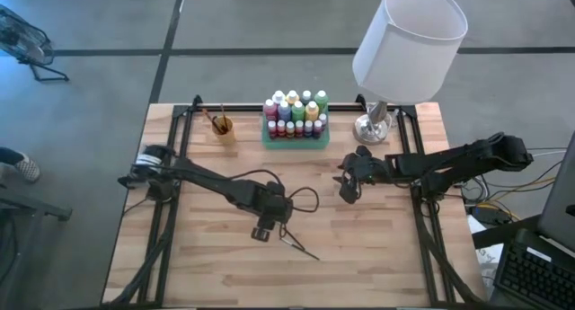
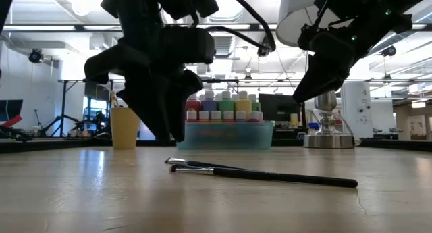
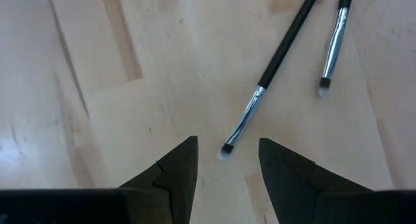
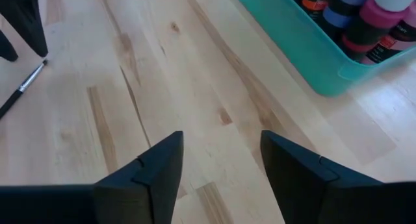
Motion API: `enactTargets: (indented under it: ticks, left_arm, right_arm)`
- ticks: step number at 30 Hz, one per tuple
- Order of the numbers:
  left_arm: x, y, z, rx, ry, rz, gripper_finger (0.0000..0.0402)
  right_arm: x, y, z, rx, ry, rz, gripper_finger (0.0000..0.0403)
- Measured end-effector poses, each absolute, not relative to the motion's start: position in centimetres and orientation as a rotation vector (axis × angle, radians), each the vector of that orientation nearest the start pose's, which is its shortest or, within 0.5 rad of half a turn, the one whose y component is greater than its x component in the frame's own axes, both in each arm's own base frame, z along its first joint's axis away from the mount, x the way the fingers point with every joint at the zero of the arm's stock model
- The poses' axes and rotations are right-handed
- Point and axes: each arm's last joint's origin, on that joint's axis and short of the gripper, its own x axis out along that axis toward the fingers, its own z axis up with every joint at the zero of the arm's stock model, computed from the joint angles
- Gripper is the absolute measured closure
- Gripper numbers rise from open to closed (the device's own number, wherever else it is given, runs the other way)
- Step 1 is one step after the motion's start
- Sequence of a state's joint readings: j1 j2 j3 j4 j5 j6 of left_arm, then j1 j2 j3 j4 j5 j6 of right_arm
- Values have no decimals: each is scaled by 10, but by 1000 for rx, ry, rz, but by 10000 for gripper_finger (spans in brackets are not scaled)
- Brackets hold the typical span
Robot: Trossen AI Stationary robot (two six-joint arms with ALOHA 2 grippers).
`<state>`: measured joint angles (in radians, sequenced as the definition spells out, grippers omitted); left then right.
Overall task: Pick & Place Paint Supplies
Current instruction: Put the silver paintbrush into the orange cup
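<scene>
Wooden table (image 1: 207, 274), lamp (image 1: 409, 36) at far edge. Green tray (image 1: 295, 137) packed with paint bottles (image 1: 294, 112), yellow cup (image 1: 223, 128) just left of it.

Right gripper (image 1: 348, 186) mid-table, off the surface, fingers parted, nothing between them; tray near, ahead.

Left gripper (image 3: 227, 178) low over front centre, fingers parted, empty. Two paintbrushes (image 3: 286, 68) flat on the wood, side by side, bristle tip of the nearer one just ahead of the gap, handles running diagonally away. Left arm clearly nearer; likely next grab there.
</scene>
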<state>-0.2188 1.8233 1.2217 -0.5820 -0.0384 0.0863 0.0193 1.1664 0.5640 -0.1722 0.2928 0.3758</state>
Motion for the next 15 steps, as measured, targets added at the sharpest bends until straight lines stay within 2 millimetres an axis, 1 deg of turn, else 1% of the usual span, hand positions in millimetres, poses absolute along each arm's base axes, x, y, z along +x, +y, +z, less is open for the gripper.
enactTargets:
  ticks: [2,6,12,15]
  left_arm:
    - [352,-77,175,226,1179,-227,234]
    - [356,-78,157,224,1228,-237,234]
    - [358,-79,147,231,1249,-243,235]
    - [358,-79,147,231,1250,-243,247]
  right_arm:
    - [220,-4,190,234,706,-399,200]
    - [221,-4,190,235,701,-398,192]
    - [221,-4,190,234,702,-398,184]
    - [221,-4,190,234,702,-398,180]
